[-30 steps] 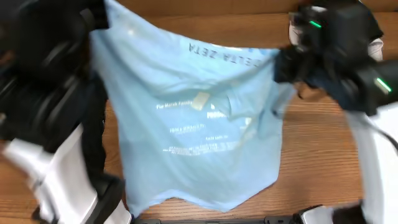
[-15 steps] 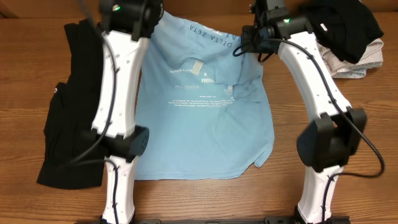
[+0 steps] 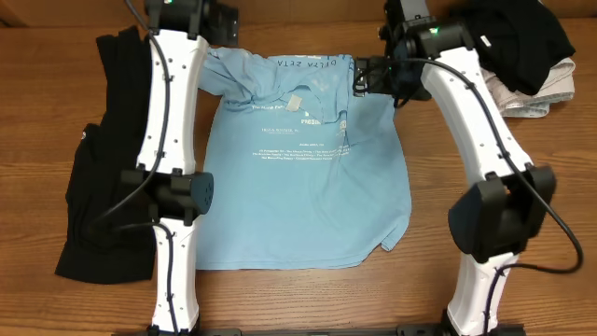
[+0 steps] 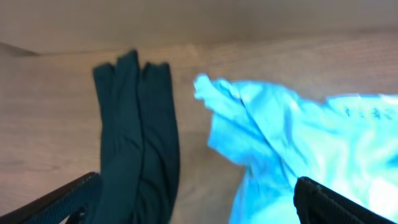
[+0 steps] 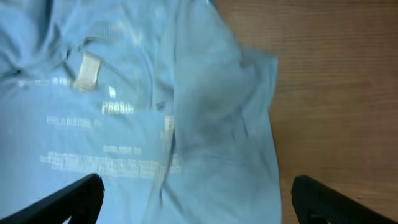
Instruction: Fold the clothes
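Observation:
The clothes to fold are a light blue T-shirt [image 3: 308, 177] spread on the wooden table, white lettering up, with a white neck label [image 3: 297, 101] near its far end. Its far left sleeve [image 3: 229, 79] is bunched. My left gripper [image 3: 224, 33] hovers open above that sleeve corner. In the left wrist view the gripper [image 4: 199, 208] has both fingertips [image 4: 336, 202] wide apart, with the sleeve [image 4: 280, 137] below. My right gripper [image 3: 366, 77] stands open over the far right shoulder. In the right wrist view the gripper [image 5: 199, 202] holds nothing, and the shirt [image 5: 155, 124] lies beneath.
A black garment [image 3: 107, 159] lies along the table's left side, also seen as a dark garment [image 4: 137, 137] beside the sleeve. More black cloth [image 3: 508, 33] and a pale folded cloth [image 3: 536, 93] sit at the far right.
A second ago both grippers held the shirt up by its far corners. They lowered it onto the table, let go and opened; the shirt now lies flat.

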Tool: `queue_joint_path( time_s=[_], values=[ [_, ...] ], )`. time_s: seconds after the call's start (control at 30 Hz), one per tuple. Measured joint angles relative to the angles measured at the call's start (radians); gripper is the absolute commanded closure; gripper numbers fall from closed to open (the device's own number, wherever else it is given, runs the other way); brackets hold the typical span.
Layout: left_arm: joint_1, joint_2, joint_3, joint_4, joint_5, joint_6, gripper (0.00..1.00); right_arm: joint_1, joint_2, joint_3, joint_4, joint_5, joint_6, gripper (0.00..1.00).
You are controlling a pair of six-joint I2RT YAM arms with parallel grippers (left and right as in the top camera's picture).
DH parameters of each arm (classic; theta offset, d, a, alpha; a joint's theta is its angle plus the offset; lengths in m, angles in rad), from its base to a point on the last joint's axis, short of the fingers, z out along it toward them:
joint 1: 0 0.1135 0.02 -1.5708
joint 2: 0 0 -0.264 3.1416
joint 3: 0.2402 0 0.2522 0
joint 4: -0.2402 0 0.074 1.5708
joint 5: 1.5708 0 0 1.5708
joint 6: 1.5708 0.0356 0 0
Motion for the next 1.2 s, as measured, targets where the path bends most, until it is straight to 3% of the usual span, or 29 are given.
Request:
queue_joint_path(
  time_s=[0.33,0.57,0.87,1.2],
  values=[
    [-0.011,-0.271,0.002,-0.236,0.164,-0.026,0.0,0.004,-0.212,0.0,-0.179,-0.035,0.006,0.06],
    [-0.011,-0.364,0.002,-0.239,0.184,-0.026,0.0,0.074,-0.261,-0.039,-0.238,-0.051,0.007,0.06],
    [-0.011,-0.331,0.002,-0.236,0.183,-0.024,0.0,0.233,-0.26,-0.518,0.039,-0.117,0.014,0.09],
    [-0.011,-0.255,0.002,-0.209,0.183,-0.022,0.0,0.19,-0.259,-0.886,0.264,-0.167,0.068,0.11]
  ],
)
